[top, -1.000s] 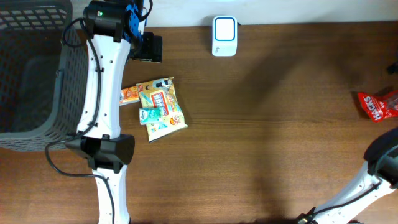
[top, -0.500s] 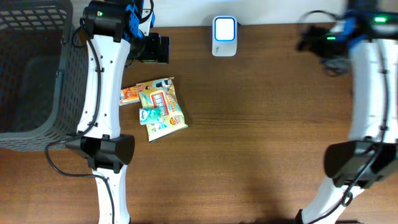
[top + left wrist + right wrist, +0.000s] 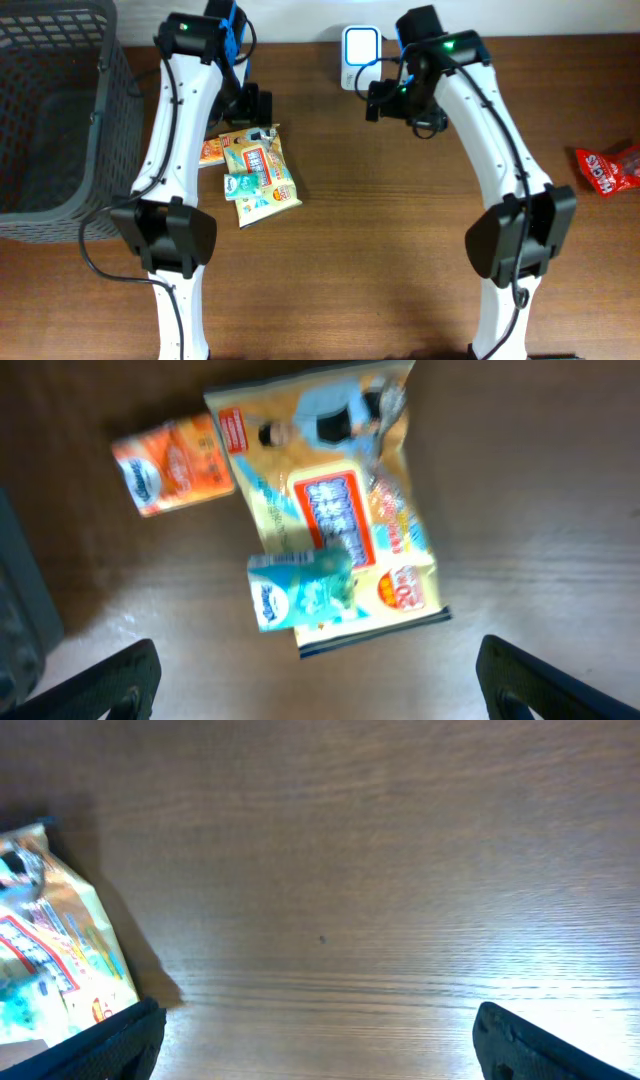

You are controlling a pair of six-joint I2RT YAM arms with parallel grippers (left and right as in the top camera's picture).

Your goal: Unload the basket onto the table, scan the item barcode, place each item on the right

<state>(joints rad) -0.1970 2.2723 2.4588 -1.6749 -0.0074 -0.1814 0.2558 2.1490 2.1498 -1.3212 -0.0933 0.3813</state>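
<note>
Nothing grasped yet, scan not begun
The left gripper (image 3: pixel 320 685) is wide open and empty, with the yellow snack packet (image 3: pixel 335 510) lying flat just ahead of its jaws, a teal sachet (image 3: pixel 300 590) on top and an orange sachet (image 3: pixel 172 460) off to one side; the right gripper (image 3: pixel 325 1045) is also wide open and empty, the packet just outside one finger; grasping, carrying to the scanner (image 3: pixel 361 45) and showing the barcode are all left to do

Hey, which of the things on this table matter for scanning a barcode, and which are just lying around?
For the job: yellow snack bag, orange packet, teal packet, white scanner.
Lying about, probably: grey basket, red packet at the far right.
</note>
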